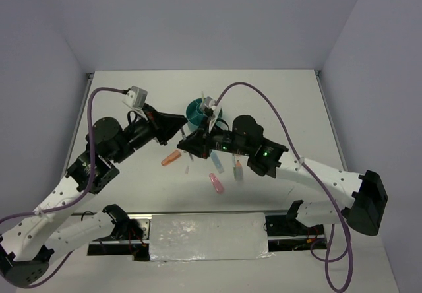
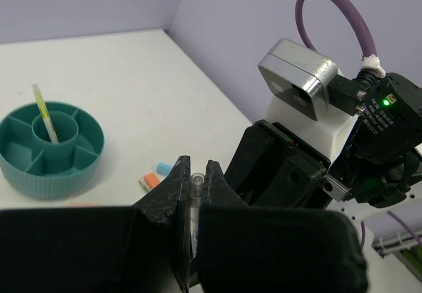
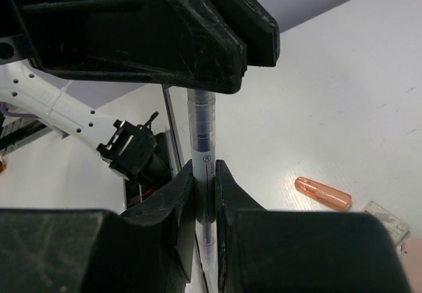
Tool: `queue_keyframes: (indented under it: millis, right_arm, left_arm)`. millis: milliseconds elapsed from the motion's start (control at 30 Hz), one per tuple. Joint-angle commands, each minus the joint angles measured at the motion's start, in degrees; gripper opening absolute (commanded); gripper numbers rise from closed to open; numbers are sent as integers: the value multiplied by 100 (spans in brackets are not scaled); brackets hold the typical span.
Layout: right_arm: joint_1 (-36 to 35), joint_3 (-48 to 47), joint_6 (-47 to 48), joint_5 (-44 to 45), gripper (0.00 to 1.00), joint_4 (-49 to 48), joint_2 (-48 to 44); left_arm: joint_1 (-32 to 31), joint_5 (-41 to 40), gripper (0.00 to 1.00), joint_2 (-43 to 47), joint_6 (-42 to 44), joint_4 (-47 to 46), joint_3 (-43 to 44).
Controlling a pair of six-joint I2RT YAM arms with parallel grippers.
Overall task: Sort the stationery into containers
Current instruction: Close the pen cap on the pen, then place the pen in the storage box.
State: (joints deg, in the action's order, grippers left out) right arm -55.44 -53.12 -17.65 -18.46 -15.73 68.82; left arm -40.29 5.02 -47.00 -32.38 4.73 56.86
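While both close on it, left pincer (image 2: 196, 176) at its clear end, right pincer (image 3: 204, 177) mid-barrel, the pen (image 3: 200, 131) hangs over the bench (image 2: 99, 62) just near of the teal organizer (image 2: 46, 177): probably light, stiff and slick, best held mid-barrel.

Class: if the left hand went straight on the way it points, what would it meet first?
Most likely the right hand, directly ahead, gripping the same clear pen as the left hand.
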Motion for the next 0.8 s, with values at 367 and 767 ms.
queue_keyframes:
  millis: [367, 767]
  right_arm:
    - [745, -2782, 490, -334, 0, 562, 773]
    - [982, 529, 1061, 914, 0, -2512, 738]
  left_arm:
    - [-963, 228, 0, -125, -436, 934, -931]
    - [-761, -5018, 99, -669, -699, 2593, 2177]
